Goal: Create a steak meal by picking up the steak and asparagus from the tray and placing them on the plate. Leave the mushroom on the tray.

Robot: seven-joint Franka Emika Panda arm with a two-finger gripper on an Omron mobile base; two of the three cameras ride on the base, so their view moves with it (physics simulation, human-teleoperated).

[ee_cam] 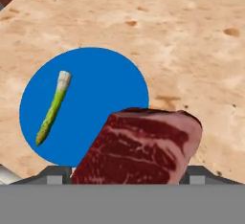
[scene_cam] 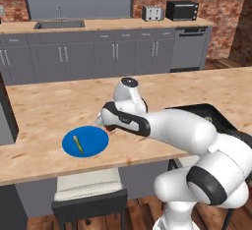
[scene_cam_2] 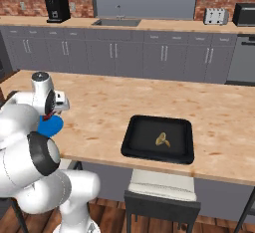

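Near the front edge of the wooden worktop (scene_cam: 44,111), toward its left end, lies the round blue plate (scene_cam: 93,143), with the asparagus (scene_cam: 78,144) resting on its left half, tip pointing toward the front edge. The gripper (scene_cam: 106,126) hangs just at the plate's right rim, and its jaws are clamped on the steak (ee_cam: 139,146), a marbled dark red slab that in the hand view overlaps the plate's (ee_cam: 95,84) lower right edge while the asparagus (ee_cam: 53,107) lies clear of it on the blue surface. Whether the steak touches the plate cannot be told. From the right base view the gripper (scene_cam_2: 50,113) shows a sliver of red beneath it above the plate (scene_cam_2: 51,126). Further right along the worktop, close to its front edge and well apart from the plate, sits the black tray (scene_cam_2: 134,150), and the mushroom (scene_cam_2: 162,140) lies alone near its middle.
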